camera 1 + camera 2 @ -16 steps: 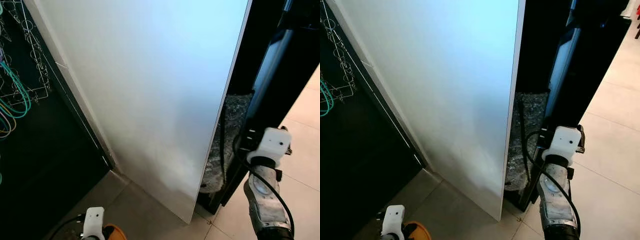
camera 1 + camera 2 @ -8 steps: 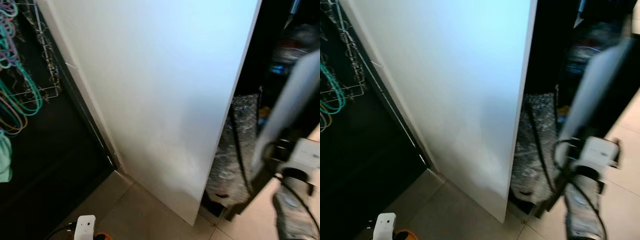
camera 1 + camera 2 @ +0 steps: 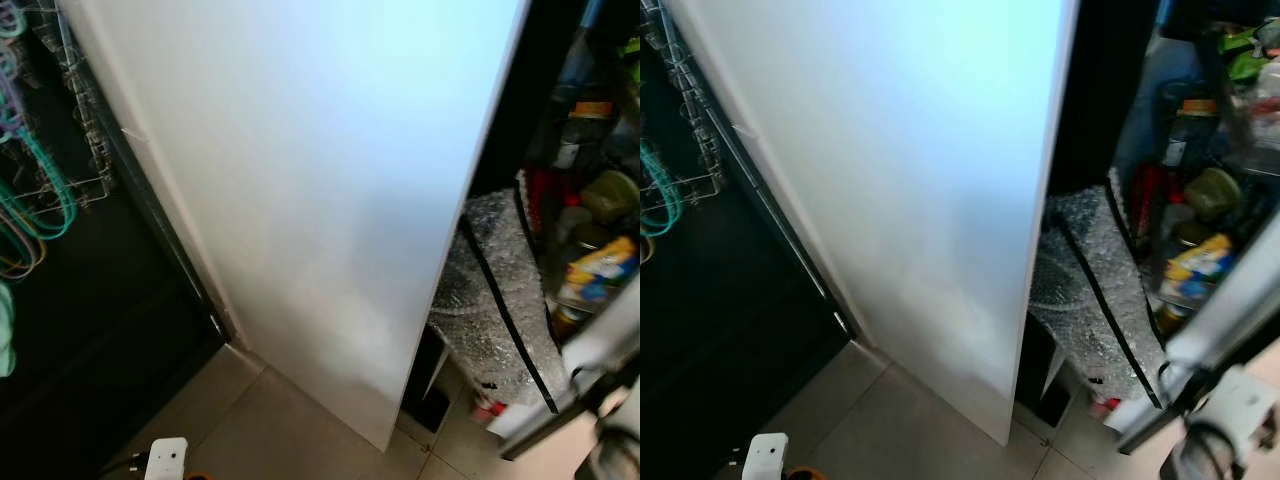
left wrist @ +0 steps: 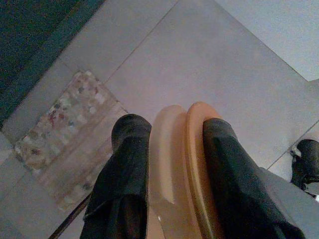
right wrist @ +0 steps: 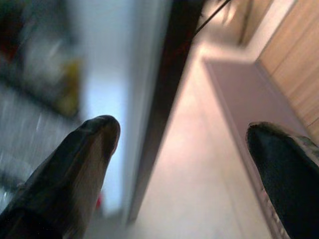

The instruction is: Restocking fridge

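White and broad, the side panel of the fridge [image 3: 320, 180] stands over a pale tiled floor [image 4: 234, 74] as the robot works at restocking it. At the panel's right edge the fridge door [image 3: 1230, 300] hangs ajar, its inner shelf [image 3: 1200, 210] crowded with bottles and jars, a yellow-labelled one [image 3: 1195, 262] at its lower end, with a sheet of silvery bubble wrap [image 3: 1090, 290] draped between the door and the fridge body. The right gripper [image 5: 184, 169] sits at the door's outer edge near the floor, its two black fingers spread wide and holding nothing, the door's edge running between them in the wrist view. The left gripper [image 4: 172, 164] hangs low over the tiles to the left, fingers clamped on the rim of an orange plate-like dish [image 4: 187, 164], which is the item waiting to go in. A wire rack [image 3: 70, 150] strung with teal and coloured loops stands against the dark recess at far left.

Judged from this, the door is partly open and the step in hand is swinging it wider. Doing that well means keeping the right fingers hooked on the door's edge, pulling along its arc rather than straight back, and moving slowly enough that the loaded shelf does not rattle. The dish should stay low and well clear of the white panel.
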You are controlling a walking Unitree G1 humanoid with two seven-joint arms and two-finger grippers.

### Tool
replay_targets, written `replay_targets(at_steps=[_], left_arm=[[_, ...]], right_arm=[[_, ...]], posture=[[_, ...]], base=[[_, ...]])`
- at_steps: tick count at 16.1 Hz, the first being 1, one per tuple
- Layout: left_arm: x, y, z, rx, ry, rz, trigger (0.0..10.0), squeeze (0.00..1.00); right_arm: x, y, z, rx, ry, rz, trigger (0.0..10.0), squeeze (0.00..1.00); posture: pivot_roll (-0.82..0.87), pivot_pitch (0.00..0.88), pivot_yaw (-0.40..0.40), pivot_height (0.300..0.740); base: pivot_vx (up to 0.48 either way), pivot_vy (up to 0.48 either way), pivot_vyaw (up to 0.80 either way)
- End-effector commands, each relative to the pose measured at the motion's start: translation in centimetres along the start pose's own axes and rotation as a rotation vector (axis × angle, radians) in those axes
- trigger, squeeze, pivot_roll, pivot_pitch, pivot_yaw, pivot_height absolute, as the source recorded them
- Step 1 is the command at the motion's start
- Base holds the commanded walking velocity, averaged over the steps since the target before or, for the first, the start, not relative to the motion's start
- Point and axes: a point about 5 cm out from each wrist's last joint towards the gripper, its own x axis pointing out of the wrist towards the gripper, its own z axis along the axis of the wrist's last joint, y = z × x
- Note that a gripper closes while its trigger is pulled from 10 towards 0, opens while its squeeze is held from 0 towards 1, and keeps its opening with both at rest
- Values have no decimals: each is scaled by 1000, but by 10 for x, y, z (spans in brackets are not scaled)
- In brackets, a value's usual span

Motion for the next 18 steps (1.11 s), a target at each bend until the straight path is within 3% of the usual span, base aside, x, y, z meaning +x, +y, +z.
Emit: replay_targets(at_steps=[1, 4, 8, 12, 14, 16, 18], left_arm=[[-2, -8, -17, 9, 72, -43, 10000, 0], [-2, -7, -13, 9, 61, -42, 10000, 0], [2, -15, -4, 11, 37, -55, 10000, 0], [2, -16, 0, 12, 32, -59, 10000, 0], [1, -7, -1, 8, 33, -49, 10000, 0], [-3, 8, -8, 14, 47, -34, 10000, 0], [-5, 13, -14, 32, 65, -35, 10000, 0]], right_arm=[[-9, 15, -26, -30, 110, 117, 10000, 0], [-30, 22, -71, -126, 296, 219, 10000, 0], [-61, 28, -111, -234, 469, 365, 10000, 0], [-78, 30, -129, -259, 575, 462, 10000, 0], [-90, 22, -142, -302, 646, 463, 10000, 0], [-94, 20, -145, -261, 673, 444, 10000, 0], [-96, 21, -147, -253, 683, 447, 10000, 0]], posture=[[-60, 44, 64, 740], [-57, 42, 64, 740], [-54, 40, 68, 740], [-61, 38, 71, 740], [-44, 33, 67, 740], [-45, 29, 68, 740], [-49, 21, 73, 740]], base=[[0, 0, 0], [0, 0, 0], [0, 0, 0], [0, 0, 0], [0, 0, 0], [0, 0, 0], [0, 0, 0]])
